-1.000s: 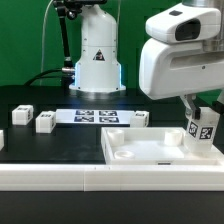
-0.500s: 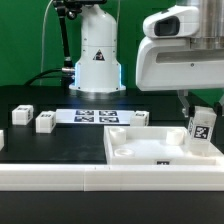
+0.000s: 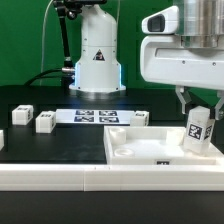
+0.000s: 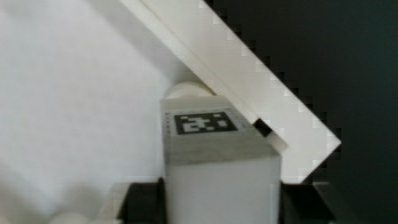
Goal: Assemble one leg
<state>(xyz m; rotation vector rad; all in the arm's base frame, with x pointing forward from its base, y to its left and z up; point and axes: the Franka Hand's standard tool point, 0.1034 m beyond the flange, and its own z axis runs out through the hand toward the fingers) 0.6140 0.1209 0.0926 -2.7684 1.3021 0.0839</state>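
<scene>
A green backdrop stands behind a black table (image 3: 60,145). In the exterior view the arm's base rises at twelve o'clock, and the marker board (image 3: 97,116) lies flat in front of it. Four loose blocks sit on the table: three at about nine o'clock from the board (image 3: 21,114) (image 3: 45,122) and one just past its three o'clock end (image 3: 138,118). The white tabletop (image 3: 140,150) lies at the near right. Over its corner at about three o'clock, the gripper (image 3: 199,110) pinches the leg (image 3: 197,131) by its upper end. The leg's long axis is nearly upright, with the top leaning toward one o'clock and the tag facing the camera. Its lower end already stands in the tabletop's corner. In the wrist view the leg (image 4: 222,150) runs straight out from between the dark fingers (image 4: 143,205), tag (image 4: 203,123) toward the lens. Its far end sits close in the angle where the raised rim (image 4: 231,70) meets the flat white panel. To seat it well, the leg probably wants turning further in. The gripper should next open to take a new grip on it.
</scene>
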